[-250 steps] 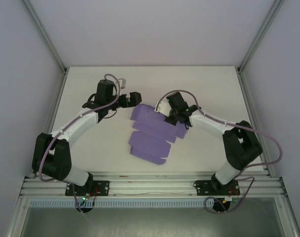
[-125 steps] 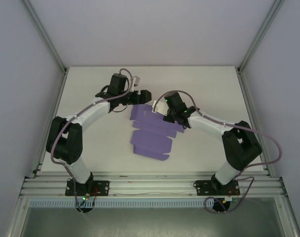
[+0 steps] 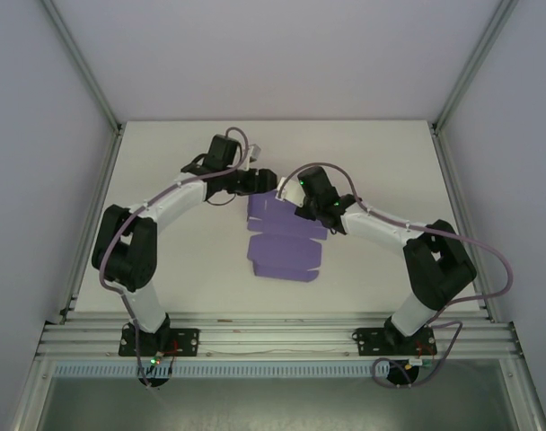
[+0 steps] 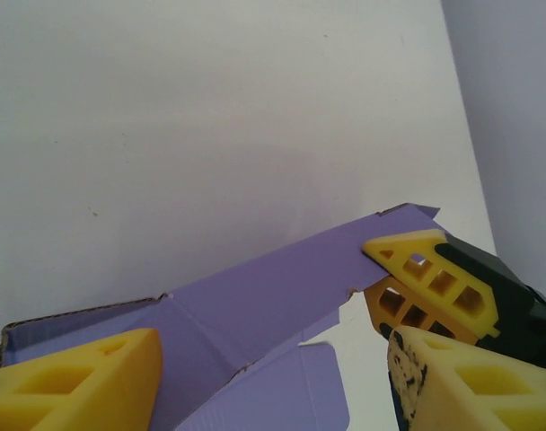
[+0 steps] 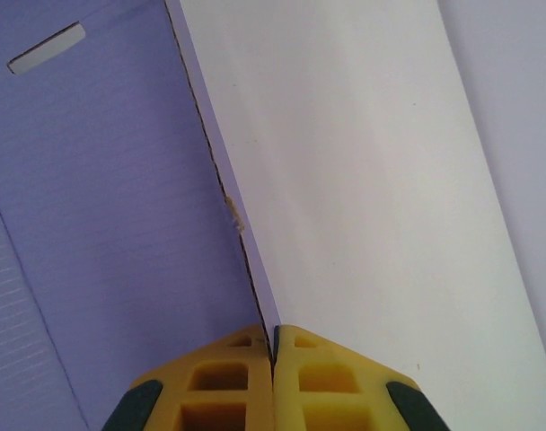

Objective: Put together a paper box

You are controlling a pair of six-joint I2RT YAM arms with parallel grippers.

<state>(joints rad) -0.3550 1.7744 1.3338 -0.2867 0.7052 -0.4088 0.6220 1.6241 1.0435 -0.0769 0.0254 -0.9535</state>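
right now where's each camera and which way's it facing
top external: above and behind the bases, looking down; both arms reach the paper box.
left wrist: faces the box's raised edge past the open left end effector.
right wrist: faces along the right end effector, shut on the box's edge.
shared: both wrist views see the box.

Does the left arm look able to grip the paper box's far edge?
Likely yes: the left gripper straddles the paper box at its raised edge, jaws apart; the right gripper pinches it off to one side.
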